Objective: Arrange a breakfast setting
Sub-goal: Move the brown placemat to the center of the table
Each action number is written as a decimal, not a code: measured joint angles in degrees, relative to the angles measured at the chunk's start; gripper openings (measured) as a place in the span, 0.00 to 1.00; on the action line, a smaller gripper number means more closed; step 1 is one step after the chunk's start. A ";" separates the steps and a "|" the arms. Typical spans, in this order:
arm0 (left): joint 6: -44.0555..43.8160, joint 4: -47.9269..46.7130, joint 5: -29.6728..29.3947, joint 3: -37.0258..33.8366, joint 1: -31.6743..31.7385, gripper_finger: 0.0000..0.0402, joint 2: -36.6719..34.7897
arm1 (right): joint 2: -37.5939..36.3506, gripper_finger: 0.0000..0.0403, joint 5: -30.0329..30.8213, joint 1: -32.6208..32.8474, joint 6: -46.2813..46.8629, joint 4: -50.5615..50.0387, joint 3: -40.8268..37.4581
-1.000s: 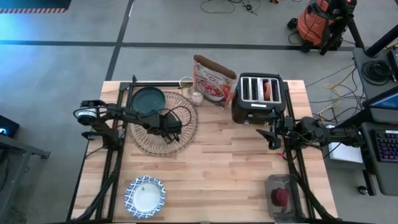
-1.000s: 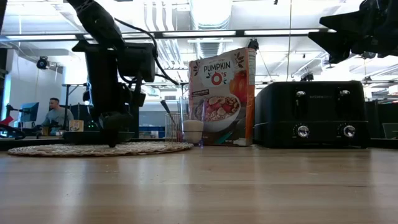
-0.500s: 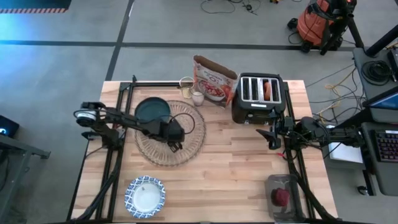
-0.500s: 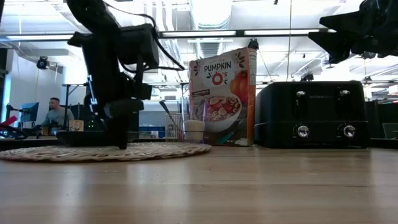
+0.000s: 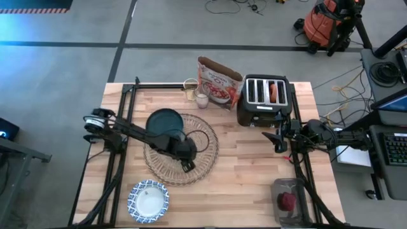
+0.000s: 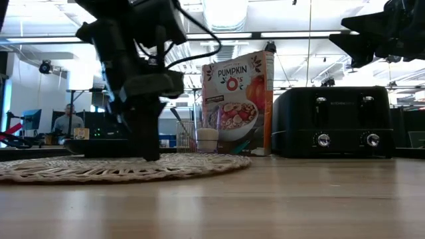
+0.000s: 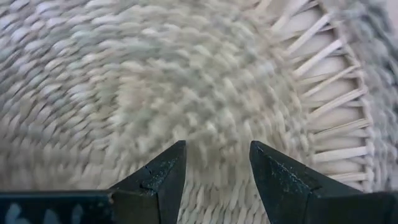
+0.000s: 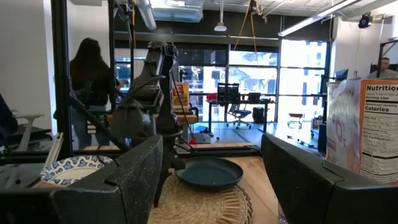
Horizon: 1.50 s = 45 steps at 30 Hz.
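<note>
The round tan woven placemat (image 5: 191,137) lies flat on the table left of centre. The dark teal plate (image 5: 164,119) rests on its far left part. My left gripper (image 5: 188,165) stands upright on the mat's near right part, fingers a little apart. The blue-and-white bowl (image 5: 148,200) sits at the near left. The small glass (image 5: 201,100) stands by the cereal bag. The bagel (image 5: 274,92) sticks out of a toaster slot. The red fruit (image 5: 287,201) lies in a clear tub at the near right. My right gripper (image 5: 280,137) waits open near the right edge. My left gripper comes from above, pointing down, with both fingertips (image 7: 166,171) set on the mat's woven top (image 7: 217,140), inside its open-weave rim. The fingers stand apart with bare weave between them. The mat lies flat on the table under them.
The black toaster (image 5: 264,100) and the red-and-white cereal bag (image 5: 218,81) stand at the far edge, with a cup (image 5: 189,86) beside the glass. Bare wood lies between the mat and the right arm. People show in the room beyond the table.
My left gripper has moved toward the table's right and near edges, fingertips down on the placemat. The mat has slid along the table with it toward the centre, carrying the plate on its far left part.
</note>
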 joint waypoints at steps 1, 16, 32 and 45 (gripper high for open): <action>0.29 -0.33 -0.03 1.13 -0.18 0.40 1.01 | 0.00 0.65 0.02 -0.01 0.03 -0.02 0.00; 2.24 -35.88 -1.60 16.08 -3.88 0.40 3.36 | 0.00 0.65 0.00 0.01 0.04 0.00 0.02; -1.67 -27.26 0.88 4.87 -4.68 0.40 3.28 | 0.00 0.65 0.00 -0.01 0.09 0.00 0.00; -0.37 -10.73 0.59 4.50 -4.23 0.40 3.52 | 0.00 0.65 0.02 0.01 0.09 0.00 0.01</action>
